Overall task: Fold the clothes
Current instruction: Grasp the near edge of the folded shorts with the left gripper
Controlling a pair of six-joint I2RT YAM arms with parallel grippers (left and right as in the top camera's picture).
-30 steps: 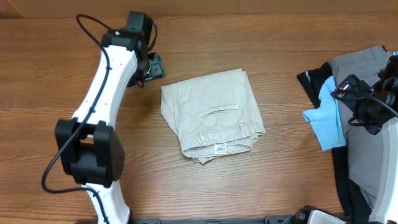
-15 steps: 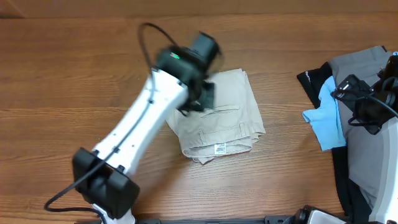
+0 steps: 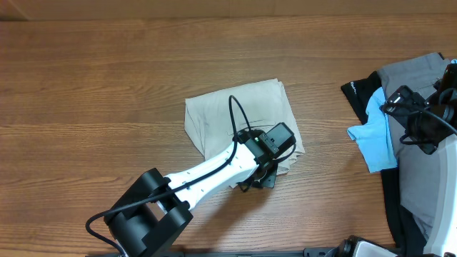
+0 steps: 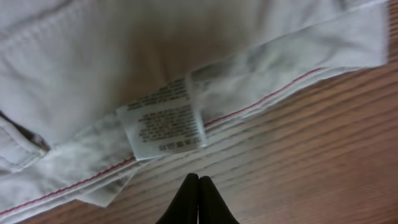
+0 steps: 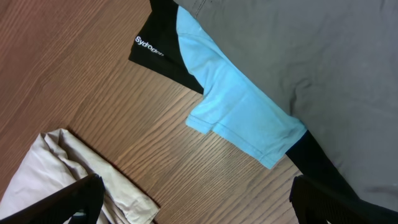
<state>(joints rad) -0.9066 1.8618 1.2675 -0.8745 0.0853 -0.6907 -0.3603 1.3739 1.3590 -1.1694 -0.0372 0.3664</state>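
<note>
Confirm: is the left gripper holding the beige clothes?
No, the left gripper is shut on nothing, its tips meeting over bare table just short of the clothes and their white label.

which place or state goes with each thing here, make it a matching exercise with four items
Things:
1 clothes
2 left gripper
3 right gripper
4 light-blue garment

Places or states:
a open, at the far right
b beige, folded, mid-table
c shut, just off the white label
d touching black fabric

Pairs: 1-b, 2-c, 3-a, 4-d
</note>
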